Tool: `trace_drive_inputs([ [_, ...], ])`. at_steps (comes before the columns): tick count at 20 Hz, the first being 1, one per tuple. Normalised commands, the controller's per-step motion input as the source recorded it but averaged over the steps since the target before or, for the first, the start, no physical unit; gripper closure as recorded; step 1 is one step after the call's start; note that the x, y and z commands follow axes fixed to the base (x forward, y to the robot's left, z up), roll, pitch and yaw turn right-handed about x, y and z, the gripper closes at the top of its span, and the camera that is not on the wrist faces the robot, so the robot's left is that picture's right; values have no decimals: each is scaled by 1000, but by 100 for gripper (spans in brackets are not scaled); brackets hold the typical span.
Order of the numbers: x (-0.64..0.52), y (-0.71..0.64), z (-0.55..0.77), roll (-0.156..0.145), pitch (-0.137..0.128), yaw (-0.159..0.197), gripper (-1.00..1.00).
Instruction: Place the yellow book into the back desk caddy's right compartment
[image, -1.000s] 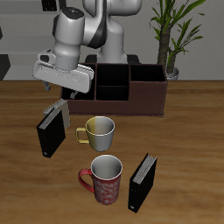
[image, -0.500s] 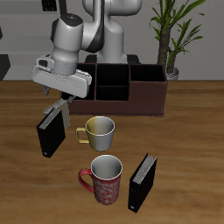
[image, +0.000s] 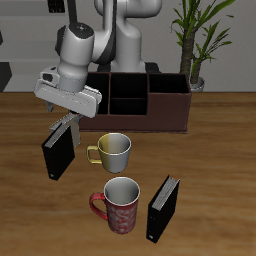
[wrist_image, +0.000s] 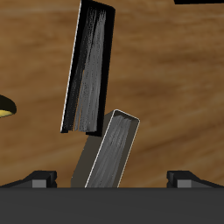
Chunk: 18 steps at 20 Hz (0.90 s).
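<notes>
Exterior view: task barely begun. Slim dull yellow-tan hardback book (wrist_image: 112, 150) is ungrasped on the tabletop, right by the caddy's front-left corner, standing upright just behind an upright black hardback book (image: 58, 152). Franka two-finger gripper (image: 68, 118) hangs just above the pair; wrist view shows its fingers spread wide, holding nothing. Left to do: grasp, lift, carry, drop into the wide right compartment (image: 170, 95) of the long reddish-brown back desk caddy (image: 150, 120) near the tabletop's back edge.

Counts: one yellow book, two black books (second (image: 163, 208) near the front edge), two mugs, one caddy.
</notes>
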Motion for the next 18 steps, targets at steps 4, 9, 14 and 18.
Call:
trace_drive_inputs([
  [4, 41, -90, -217, -19, 25, -43, -100],
  [9, 89, 66, -329, 9, 42, -22, 100],
  [14, 28, 10, -124, 2, 16, -32, 100],
  [18, -34, -87, -53, -8, 3, -22, 100],
])
